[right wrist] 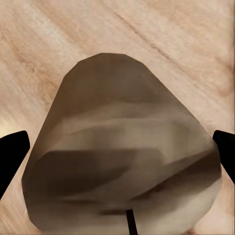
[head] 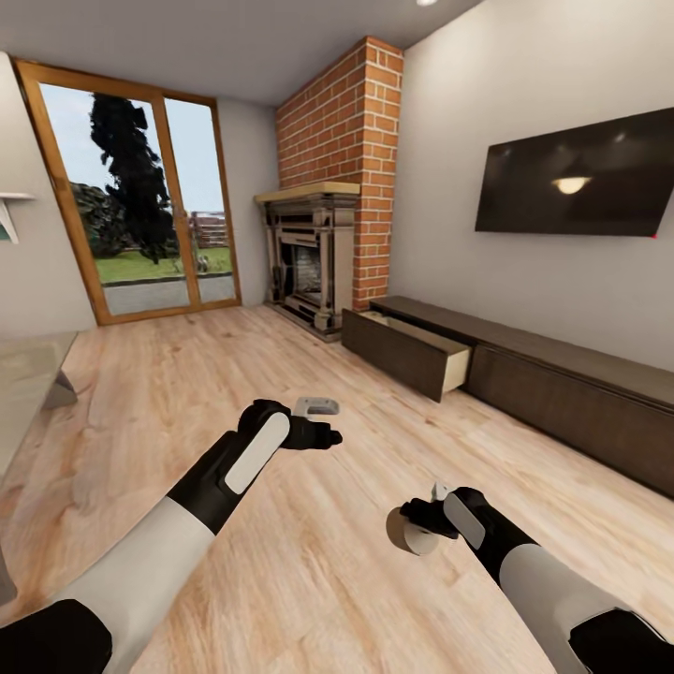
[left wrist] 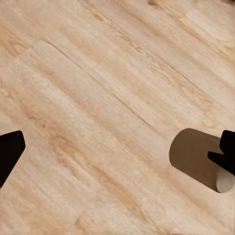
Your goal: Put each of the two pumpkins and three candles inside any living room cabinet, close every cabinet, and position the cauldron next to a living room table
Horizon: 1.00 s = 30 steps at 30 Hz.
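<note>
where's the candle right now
The candle is held in the right claw low over the wooden floor, well short of the cabinet's open drawer.

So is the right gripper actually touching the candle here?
Touching. In the right wrist view the candle sits between the jaws, its sides reaching both dark fingertips; in the head view the right gripper carries it above the floor.

probably a home living room: brick fireplace [head: 314, 253], wall tv [head: 576, 178], tv console [head: 524, 379].
</note>
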### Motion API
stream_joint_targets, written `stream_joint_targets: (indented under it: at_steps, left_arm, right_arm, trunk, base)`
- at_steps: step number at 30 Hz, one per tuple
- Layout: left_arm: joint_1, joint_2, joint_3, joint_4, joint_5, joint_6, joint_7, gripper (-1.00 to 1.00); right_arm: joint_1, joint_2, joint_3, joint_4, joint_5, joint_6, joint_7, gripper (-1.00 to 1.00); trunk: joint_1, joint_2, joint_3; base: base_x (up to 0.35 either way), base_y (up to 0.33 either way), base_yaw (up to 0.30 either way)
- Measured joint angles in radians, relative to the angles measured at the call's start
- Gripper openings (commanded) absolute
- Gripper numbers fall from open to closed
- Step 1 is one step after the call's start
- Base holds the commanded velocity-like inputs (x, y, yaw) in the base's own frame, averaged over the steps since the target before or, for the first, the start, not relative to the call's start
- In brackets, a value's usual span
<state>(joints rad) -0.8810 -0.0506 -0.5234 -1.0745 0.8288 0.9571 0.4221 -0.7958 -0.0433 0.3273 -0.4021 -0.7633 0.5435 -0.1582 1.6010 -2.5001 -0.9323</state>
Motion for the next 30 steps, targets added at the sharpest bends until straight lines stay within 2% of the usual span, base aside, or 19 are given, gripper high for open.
stream_joint_targets:
  at_steps: [18, 30]
  left_arm:
    - [0.000, 0.000, 0.000, 0.003, 0.000, 0.000, 0.000, 1.00]
    - [0.000, 0.000, 0.000, 0.005, -0.001, 0.000, 0.000, 1.00]
  right_arm:
    - [0.000, 0.000, 0.000, 0.000, 0.000, 0.000, 0.001, -1.00]
    - [0.000, 0.000, 0.000, -0.001, 0.000, 0.000, 0.001, -1.00]
  trunk:
    - [0.000, 0.000, 0.000]
    - [0.000, 0.000, 0.000]
  base:
    - [0.261, -0.194, 0.000]
    - [0.267, -0.038, 0.000]
